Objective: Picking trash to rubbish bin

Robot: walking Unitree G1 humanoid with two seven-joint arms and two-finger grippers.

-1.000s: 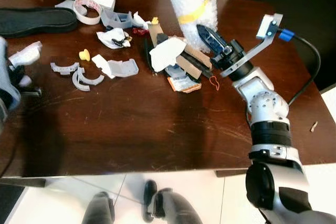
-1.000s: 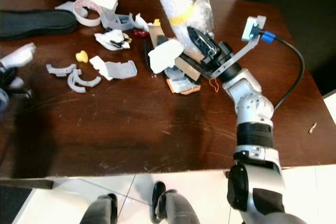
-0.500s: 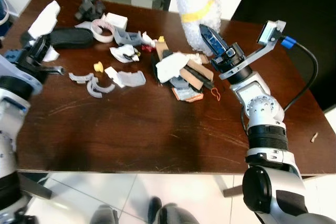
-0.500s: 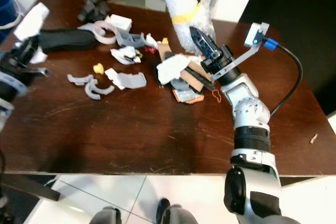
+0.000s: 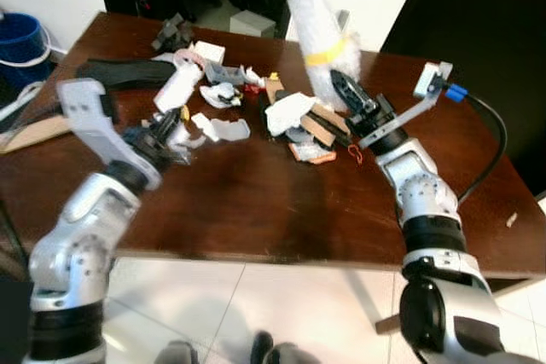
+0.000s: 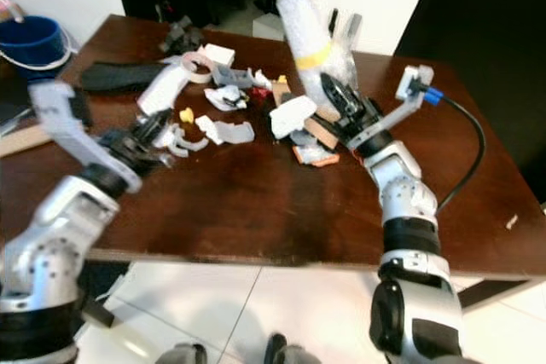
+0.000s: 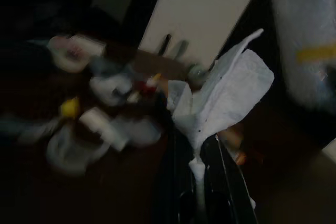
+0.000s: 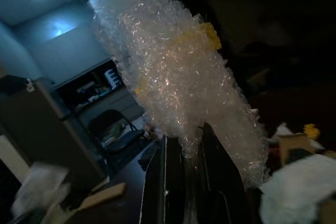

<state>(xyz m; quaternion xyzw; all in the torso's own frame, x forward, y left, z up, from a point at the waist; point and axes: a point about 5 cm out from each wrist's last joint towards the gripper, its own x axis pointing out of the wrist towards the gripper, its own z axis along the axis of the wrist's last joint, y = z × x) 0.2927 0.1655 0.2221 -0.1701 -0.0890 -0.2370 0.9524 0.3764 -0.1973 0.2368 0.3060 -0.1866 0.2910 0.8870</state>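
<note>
Two pieces of trash are held at once, one in each gripper, above a brown table (image 5: 256,202) strewn with scraps.

The larger is a roll of bubble wrap (image 5: 322,33) banded with yellow tape (image 5: 328,52). The right gripper (image 5: 351,100) is closed on its lower end, the two black fingers (image 8: 157,182) pressed close together with the plastic pinched between them. The roll stands tall and leans over the pile of cardboard and paper (image 5: 300,117). It is judged likely to swing or droop when carried, since it is gripped at one end only; the pile beneath could be swept off the table, or the soft wrap could slide out of the narrow pinch.

The smaller is a crumpled sheet of white paper (image 7: 226,95), nipped by a thin twisted corner between the nearly shut fingers (image 7: 223,179) of the left gripper (image 5: 175,130). So slight a hold could tear or slip free during a turn toward the bin.

A blue bucket (image 6: 34,40) stands on the floor past the table's left end; whether it is the rubbish bin cannot be told, and it is cut off at the edge in the left eye view. A long black object (image 5: 119,70) lies at the far left of the table and could be caught by the left arm.

The left wrist view is dark and blurred, so the small items behind the paper are hard to make out. How deep the bubble wrap sits between the right fingers is hidden by the wrap itself.
</note>
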